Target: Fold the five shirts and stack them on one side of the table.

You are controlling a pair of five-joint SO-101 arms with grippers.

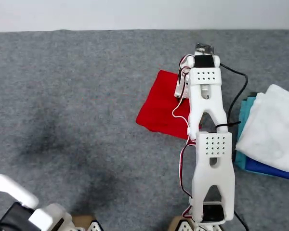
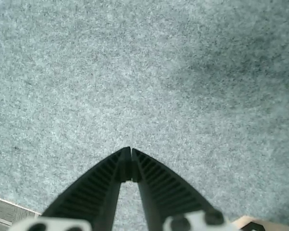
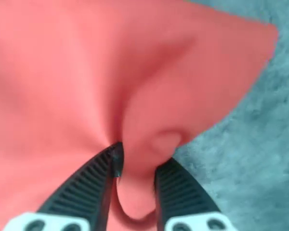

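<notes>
Right tool (image 3: 140,161) is clamping a bunched fold of the red cloth shirt (image 1: 159,106), with the jaws narrowed to a slim gap and fabric pinched between them. The shirt is lying as a folded rectangle just right of centre in the upper half of the high view, on the grey felt-like surface (image 1: 77,96). Left tool (image 2: 130,151) is hanging over bare grey at the lower left corner, jaws closed tip to tip and gripping nothing.

The stack is sitting at the right edge: white folded shirt (image 1: 272,125) on top, teal folded shirt (image 1: 245,108) and blue folded shirt (image 1: 265,168) peeking out below. Can't tell if more are hiding under there.

I'm reading it as red one folded, carry-to-stack step in hand. Next move is calling for a lift clear of the pile, a sweep right, and a flat drop onto the white one. The one-corner pinch is risking the fold opening mid-carry.
</notes>
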